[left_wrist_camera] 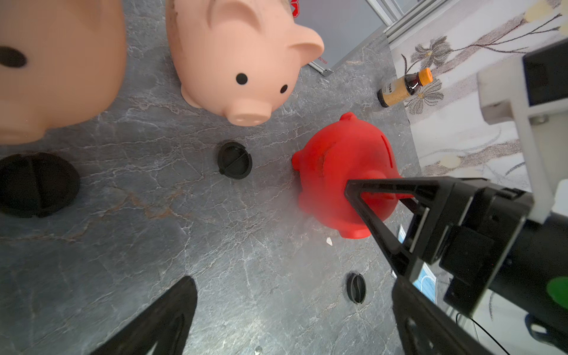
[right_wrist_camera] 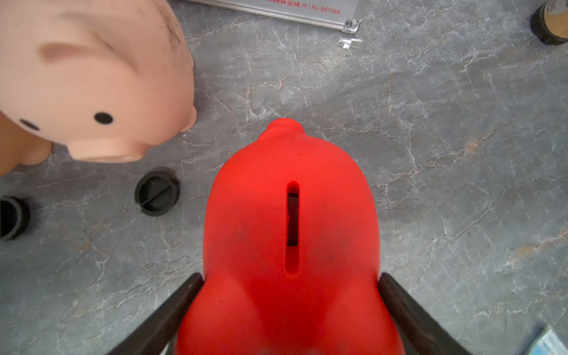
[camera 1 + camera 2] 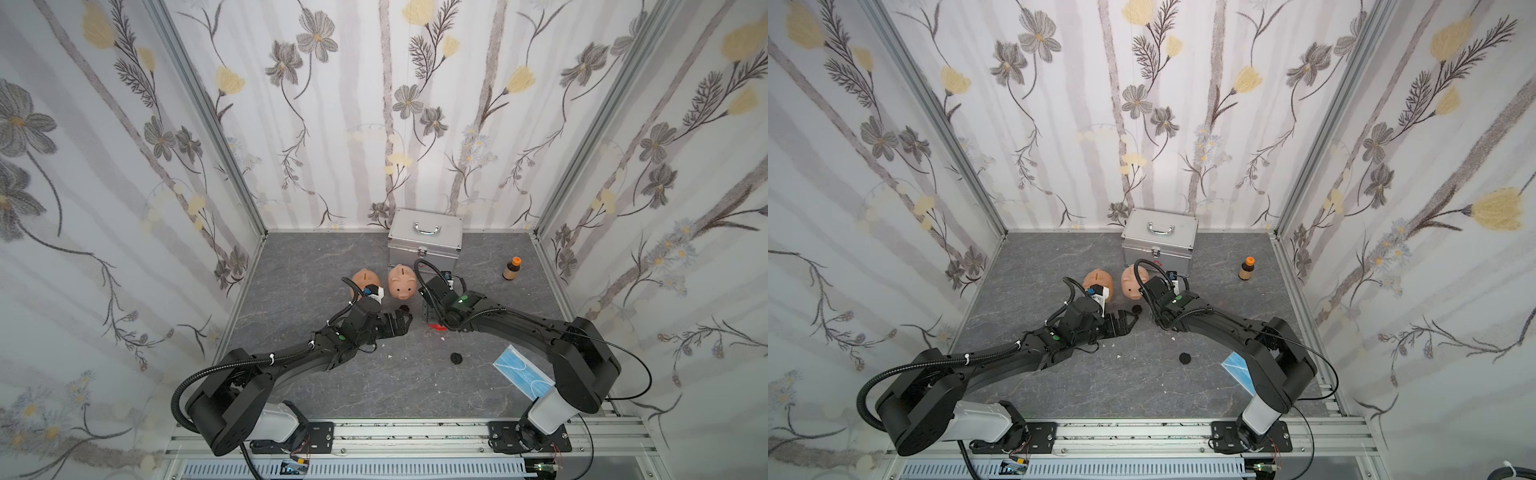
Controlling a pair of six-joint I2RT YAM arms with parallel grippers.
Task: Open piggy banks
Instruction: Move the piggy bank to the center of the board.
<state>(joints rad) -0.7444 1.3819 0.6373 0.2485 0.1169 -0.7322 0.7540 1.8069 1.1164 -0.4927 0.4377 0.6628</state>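
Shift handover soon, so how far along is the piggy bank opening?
Nearly done, it seems: three black plugs lie loose on the table, which fits all three banks being open, though no underside shows. In hand: the right gripper clamps the red piggy bank; the left gripper is open and empty. Left: likely just releasing it near the two peach piggy banks.

The red piggy bank (image 2: 246,230) is plain; the peach-pink piggy banks (image 1: 239,55) (image 1: 55,61) have black dot eyes. The plugs (image 1: 234,159) are black, the desk (image 1: 153,246) grey marble veined white, the case (image 3: 424,239) silver, the bottle (image 3: 510,270) brown with an orange cap, the walls (image 3: 332,124) white with grey and yellow flowers.
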